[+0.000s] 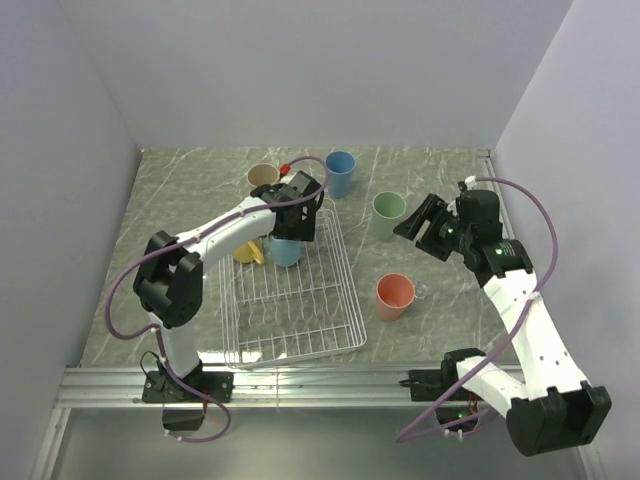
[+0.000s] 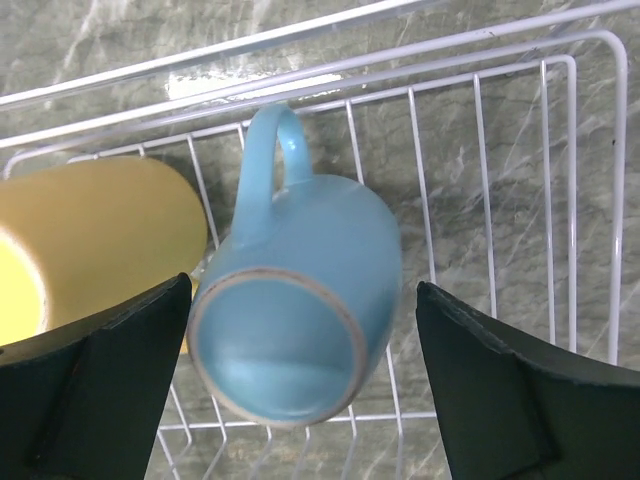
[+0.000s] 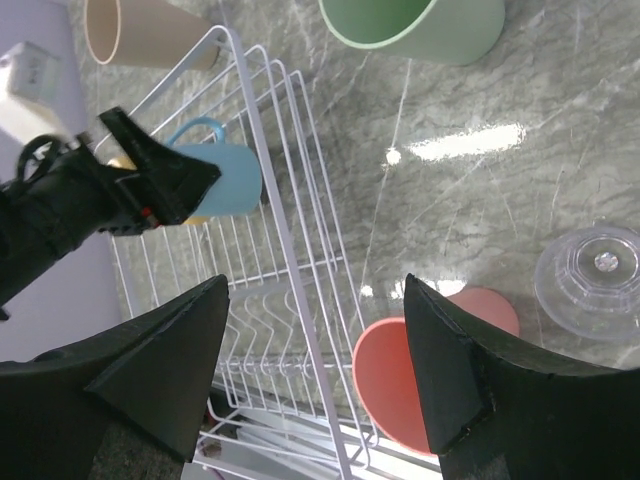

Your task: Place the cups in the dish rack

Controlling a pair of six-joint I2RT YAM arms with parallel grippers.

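The white wire dish rack [image 1: 300,320] lies mid-table. A light-blue mug [image 1: 286,252] and a yellow mug [image 1: 249,252] lie in its far end. My left gripper [image 1: 297,215] hangs over the light-blue mug. In the left wrist view the open fingers [image 2: 303,290] flank that mug [image 2: 300,300], bottom up, with a gap on the right; the yellow mug [image 2: 90,240] is beside it. The beige cup [image 1: 263,177], blue cup [image 1: 340,172], green cup [image 1: 389,214] and salmon cup [image 1: 394,296] stand on the table. My right gripper [image 1: 425,225] is open and empty, above the salmon cup [image 3: 400,390] and the rack's edge [image 3: 290,260].
A small clear round lid [image 3: 595,280] lies on the marble table right of the salmon cup. The green cup [image 3: 420,25] and beige cup [image 3: 140,30] show at the top of the right wrist view. White walls enclose the table on three sides.
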